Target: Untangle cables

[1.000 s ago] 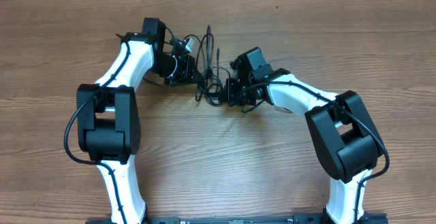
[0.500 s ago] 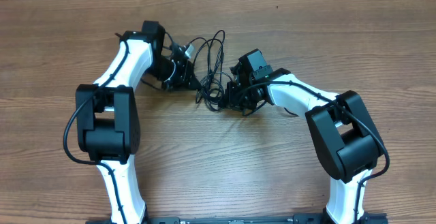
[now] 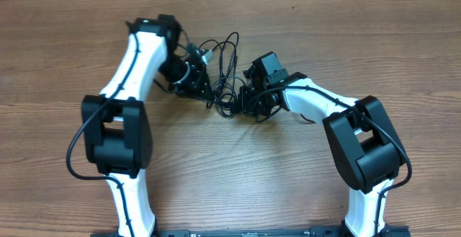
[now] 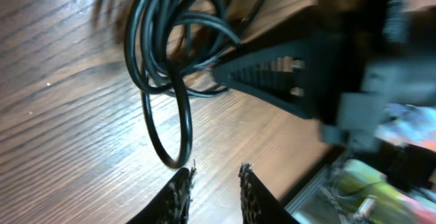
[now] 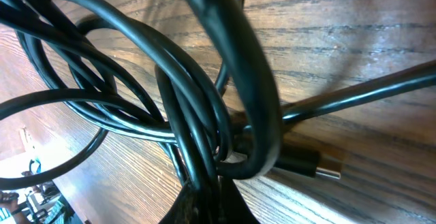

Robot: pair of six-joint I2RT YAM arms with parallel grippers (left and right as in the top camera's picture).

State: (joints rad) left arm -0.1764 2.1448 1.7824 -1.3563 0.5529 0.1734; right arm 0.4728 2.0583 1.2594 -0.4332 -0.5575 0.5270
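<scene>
The cables (image 3: 225,64) are thin black cords in a tangled bundle on the wooden table (image 3: 238,172), between my two grippers. In the left wrist view, cable loops (image 4: 163,60) lie just ahead of my left gripper (image 4: 214,173), which is slightly open with nothing between its fingertips. In the overhead view the left gripper (image 3: 204,87) sits at the bundle's left side. The right gripper (image 3: 239,101) is at its right side. My right gripper (image 5: 208,183) is shut on several strands of the cables (image 5: 184,108). A small plug end (image 5: 320,166) lies beside that grip.
Both white and black arms reach in from the near edge, the left arm (image 3: 115,129) and the right arm (image 3: 360,143). Bare wood surrounds the bundle on all sides. A ribbed black finger (image 4: 272,81) of the other gripper shows in the left wrist view.
My left gripper has opened and let go of the cable. The left arm has risen slightly. The loops still stand up. The right gripper keeps its hold.
</scene>
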